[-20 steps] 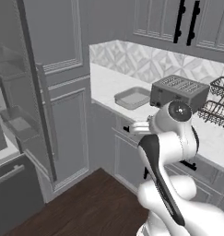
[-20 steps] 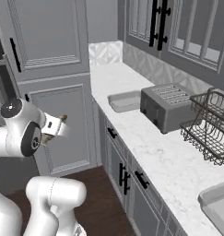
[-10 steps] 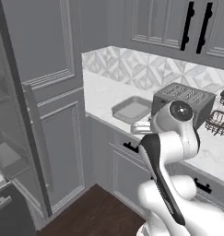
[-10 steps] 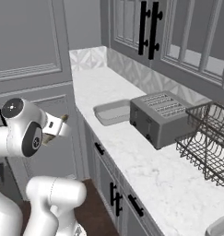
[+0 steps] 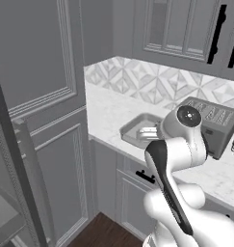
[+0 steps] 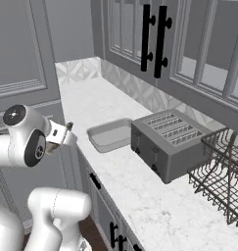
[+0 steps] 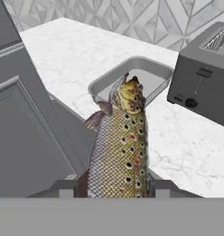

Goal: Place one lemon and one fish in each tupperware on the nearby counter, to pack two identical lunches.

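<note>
1 spotted fish clamped in pincer, tupperware just ahead on counter, toaster beyond-right.

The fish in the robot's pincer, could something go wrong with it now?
Maybe. The fish is gripped around its middle, with part of its body sticking out past the pincer, so it might swing or slip. The tupperware sits near the counter edge, so a short drop could miss. The toaster stands close by.
</note>
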Tool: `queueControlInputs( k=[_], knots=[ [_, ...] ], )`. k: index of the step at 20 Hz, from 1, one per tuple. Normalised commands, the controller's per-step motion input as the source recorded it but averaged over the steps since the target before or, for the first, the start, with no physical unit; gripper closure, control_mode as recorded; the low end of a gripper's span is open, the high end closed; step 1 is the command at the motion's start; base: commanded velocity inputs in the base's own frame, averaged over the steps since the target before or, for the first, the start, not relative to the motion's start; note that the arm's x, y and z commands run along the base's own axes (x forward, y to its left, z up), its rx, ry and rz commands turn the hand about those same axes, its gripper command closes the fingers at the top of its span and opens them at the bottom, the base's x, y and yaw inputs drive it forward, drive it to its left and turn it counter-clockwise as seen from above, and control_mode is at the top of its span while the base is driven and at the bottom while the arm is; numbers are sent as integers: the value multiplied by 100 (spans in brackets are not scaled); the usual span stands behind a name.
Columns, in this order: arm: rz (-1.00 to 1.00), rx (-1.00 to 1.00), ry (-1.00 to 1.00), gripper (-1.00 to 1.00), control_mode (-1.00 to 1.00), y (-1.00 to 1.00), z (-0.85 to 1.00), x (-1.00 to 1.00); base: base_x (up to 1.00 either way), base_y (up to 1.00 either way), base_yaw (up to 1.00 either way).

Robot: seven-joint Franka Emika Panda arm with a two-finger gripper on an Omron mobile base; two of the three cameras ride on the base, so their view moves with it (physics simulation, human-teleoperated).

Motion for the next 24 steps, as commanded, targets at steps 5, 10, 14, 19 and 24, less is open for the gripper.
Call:
queueControlInputs(
  k=[5, 10, 14, 19, 24],
  knots=[
    [-3, 0, 0, 100, -100, -2, 0, 13, 56, -8, -13],
    [-17, 0, -1, 100, -100, -22, -7, 72, 0, 0, 0],
    [-25, 3, 6, 100, -100, -15, -3, 89, 0, 0, 0],
    [-21, 20, 23, 100, -100, -15, -8, 80, 0, 0, 0],
    [-11, 8, 7, 100, -100, -3, -21, 50, 0, 0, 0]
  ],
)
